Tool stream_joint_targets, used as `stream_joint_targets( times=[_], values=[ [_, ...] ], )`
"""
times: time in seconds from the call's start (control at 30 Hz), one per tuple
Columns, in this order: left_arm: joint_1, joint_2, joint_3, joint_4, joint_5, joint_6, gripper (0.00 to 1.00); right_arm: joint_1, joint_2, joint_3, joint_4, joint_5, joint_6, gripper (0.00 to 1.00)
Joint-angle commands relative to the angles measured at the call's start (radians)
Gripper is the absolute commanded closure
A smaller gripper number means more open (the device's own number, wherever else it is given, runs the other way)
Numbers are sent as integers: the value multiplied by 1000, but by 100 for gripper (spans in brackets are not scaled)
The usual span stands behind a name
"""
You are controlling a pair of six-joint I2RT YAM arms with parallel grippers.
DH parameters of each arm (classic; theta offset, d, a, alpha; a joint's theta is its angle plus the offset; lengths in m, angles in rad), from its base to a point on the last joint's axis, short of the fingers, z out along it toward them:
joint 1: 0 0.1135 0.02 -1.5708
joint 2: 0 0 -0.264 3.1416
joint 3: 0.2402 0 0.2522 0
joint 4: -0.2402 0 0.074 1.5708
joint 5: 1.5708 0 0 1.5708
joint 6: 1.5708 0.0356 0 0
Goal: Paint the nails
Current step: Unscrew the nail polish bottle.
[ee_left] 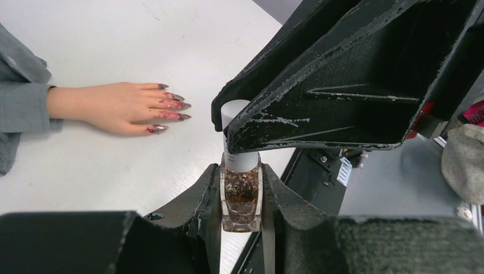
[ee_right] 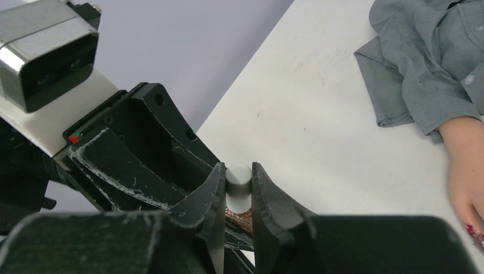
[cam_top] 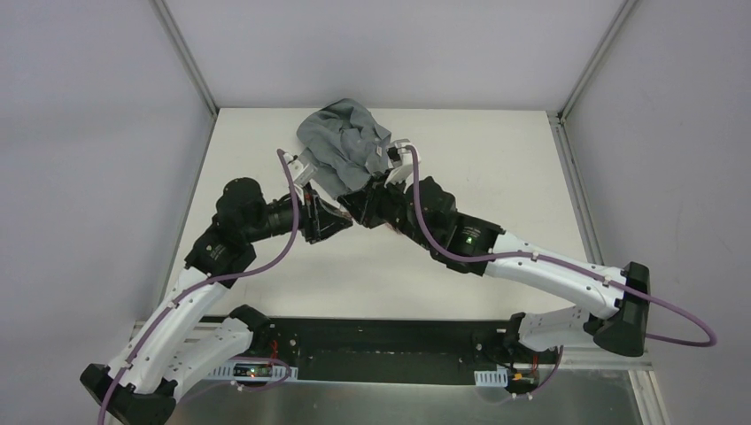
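The nails (ee_left: 171,106) are long, pointed and dark purplish-red, on a peach fake hand (ee_left: 108,105) lying flat with a grey sleeve (ee_left: 23,103). My left gripper (ee_left: 241,171) is shut on a small glass polish bottle (ee_left: 241,197) of brown glitter and holds it upright above the table. In the right wrist view, my right gripper (ee_right: 238,180) has both jaws pressed against the bottle's white cap (ee_right: 238,181). The fake hand (ee_right: 465,171) lies at that view's right edge. In the top view both grippers meet at the table's middle (cam_top: 354,212).
A crumpled grey shirt (cam_top: 344,146) lies at the back of the white table (cam_top: 496,177) and runs into the sleeve. The black rail (cam_top: 390,350) with the arm bases runs along the near edge. Grey walls stand on both sides.
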Motion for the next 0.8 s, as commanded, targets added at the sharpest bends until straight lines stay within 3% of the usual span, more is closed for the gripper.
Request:
stream_joint_targets(
  times=[0.0, 0.43, 0.77],
  values=[
    [4, 6, 35, 49, 125, -24, 100, -42, -55, -30, 11, -96, -43, 100],
    [5, 40, 49, 129, 440, -56, 100, -154, -183, -146, 75, -574, -125, 100],
    [4, 38, 47, 141, 534, -54, 100, -172, -189, -150, 100, -820, -150, 100]
  ],
)
